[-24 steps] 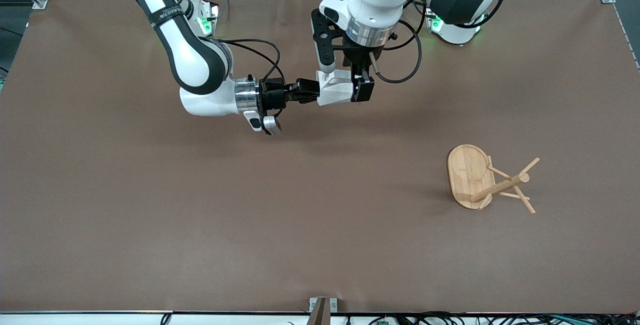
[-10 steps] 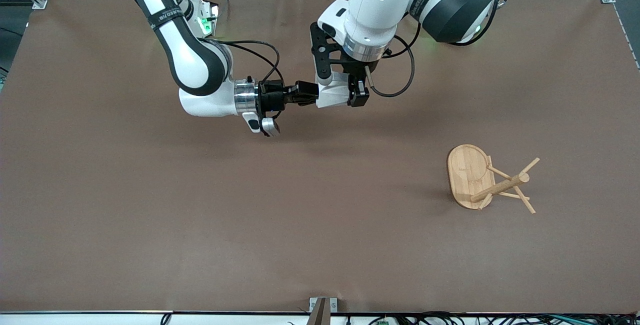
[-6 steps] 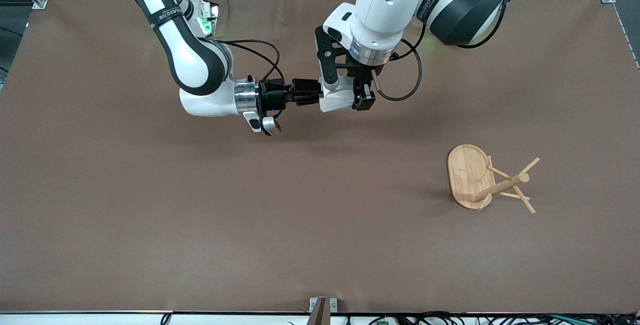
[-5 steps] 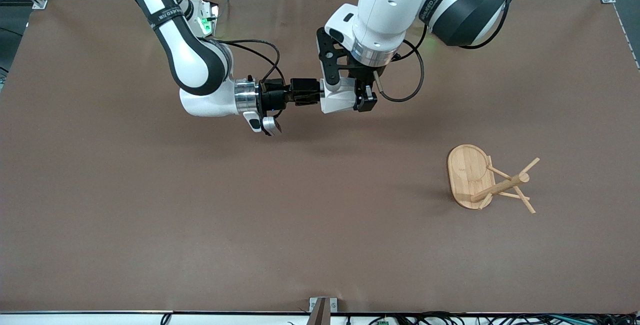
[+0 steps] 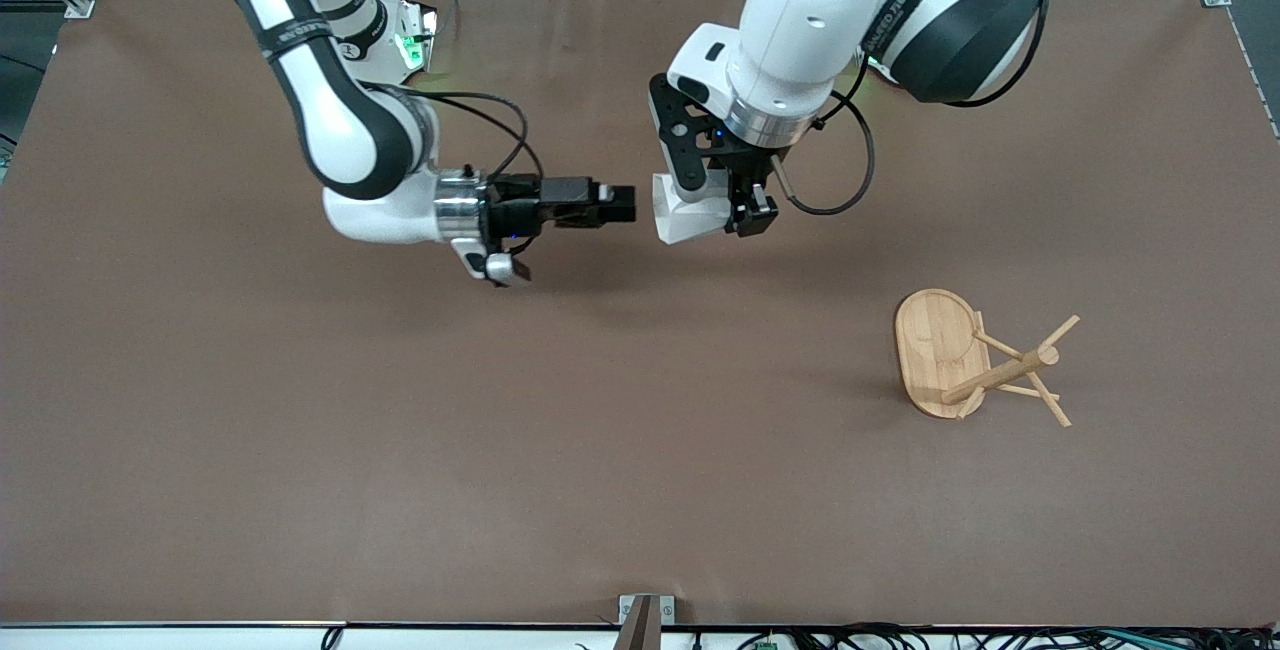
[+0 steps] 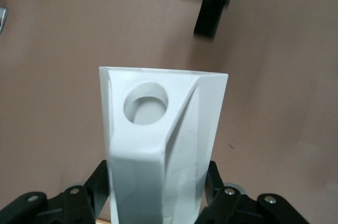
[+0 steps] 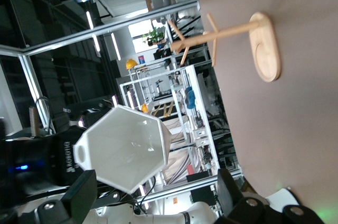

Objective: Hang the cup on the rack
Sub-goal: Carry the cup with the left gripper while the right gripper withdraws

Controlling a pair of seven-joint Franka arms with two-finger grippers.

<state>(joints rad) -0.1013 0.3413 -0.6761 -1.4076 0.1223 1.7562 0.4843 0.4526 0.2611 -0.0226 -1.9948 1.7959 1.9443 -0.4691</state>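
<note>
The white faceted cup (image 5: pixel 688 215) hangs in the air over the middle of the table, lying sideways in my left gripper (image 5: pixel 722 202), which is shut on its body. In the left wrist view the cup (image 6: pixel 163 145) fills the jaws, with its blocky handle and round hole (image 6: pixel 145 101) facing the camera. My right gripper (image 5: pixel 622 204) is open and empty, level with the cup's mouth and a short gap from it. In the right wrist view the cup's mouth (image 7: pixel 124 147) faces the open right gripper (image 7: pixel 156 197). The bamboo rack (image 5: pixel 1000 375) stands on its oval base (image 5: pixel 935 345) toward the left arm's end of the table.
The brown table mat (image 5: pixel 400 430) has nothing else on it. The rack (image 7: pixel 227 31) also shows in the right wrist view, well apart from both grippers. The arms' bases stand along the table's edge farthest from the front camera.
My right gripper has let go of the cup and drawn back toward the right arm's end. My left gripper has carried the cup a little toward the rack.
</note>
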